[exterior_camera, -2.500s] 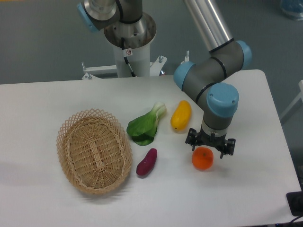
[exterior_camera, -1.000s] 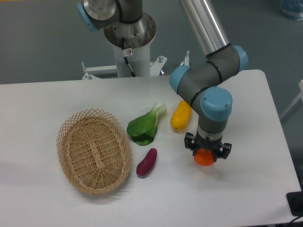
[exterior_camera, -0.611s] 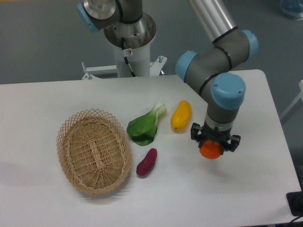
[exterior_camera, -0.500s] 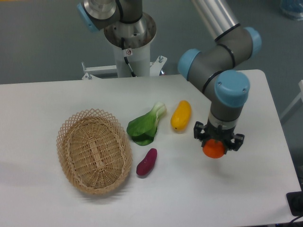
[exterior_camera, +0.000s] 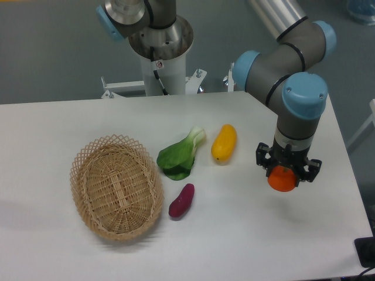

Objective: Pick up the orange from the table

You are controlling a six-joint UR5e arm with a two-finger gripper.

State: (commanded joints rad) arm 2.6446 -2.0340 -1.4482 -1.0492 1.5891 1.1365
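While the hand (exterior_camera: 287, 174) hung above the right part of the counter (exterior_camera: 53, 129), its two black fingers were clamped on either side of the orange (exterior_camera: 282, 180), which sat between them with only its lower half showing below the hand's body. The fruit was clear of the white surface, and no part of it rested there. Above the hand rose the grey wrist with its blue caps. Left of the hand, well apart from it, a yellow squash (exterior_camera: 224, 142) lay on the counter, pointing roughly away from the camera. Just beside the squash on its left lay a green leafy vegetable (exterior_camera: 179, 156) with a pale stalk, and near that, toward the camera, a small purple eggplant (exterior_camera: 181, 201). Farther left a woven wicker basket (exterior_camera: 116, 187) sat on the counter, holding nothing that could be seen. Nothing stood between the hand and these items. At the top of the view the arm's upper link was cut off by the frame edge.
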